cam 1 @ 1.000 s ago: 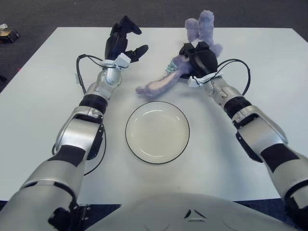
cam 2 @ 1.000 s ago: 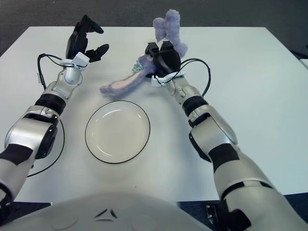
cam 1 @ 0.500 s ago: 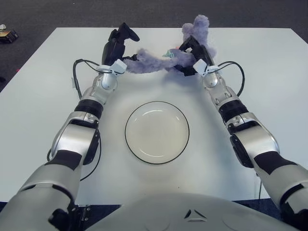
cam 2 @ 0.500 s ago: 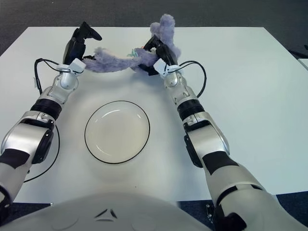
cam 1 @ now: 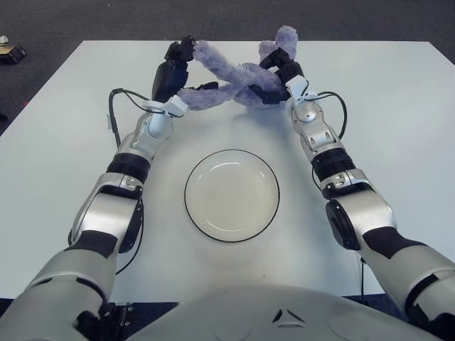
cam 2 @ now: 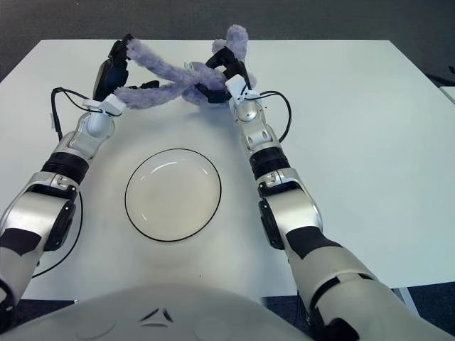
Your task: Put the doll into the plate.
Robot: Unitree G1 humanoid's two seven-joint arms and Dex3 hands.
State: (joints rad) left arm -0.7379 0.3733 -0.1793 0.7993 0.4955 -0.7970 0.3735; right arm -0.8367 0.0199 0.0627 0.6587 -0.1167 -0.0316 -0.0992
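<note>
White, flat table [cam 1: 398,99] carries a round white plate with a dark rim [cam 1: 232,195] at its centre. Beyond the plate, a fluffy purple plush doll with long limbs [cam 1: 234,78] is held above the table by the right hand. Left robot hand [cam 1: 173,73] has its fingers open beside the doll's limbs; right robot hand [cam 1: 283,69] grips the doll's body.

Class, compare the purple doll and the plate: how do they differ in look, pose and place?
The doll is purple, fuzzy and long-limbed; the plate is pale, smooth and round with a dark rim. The doll is held at the table's far side by the right hand; the plate lies flat, empty, nearer the robot.
</note>
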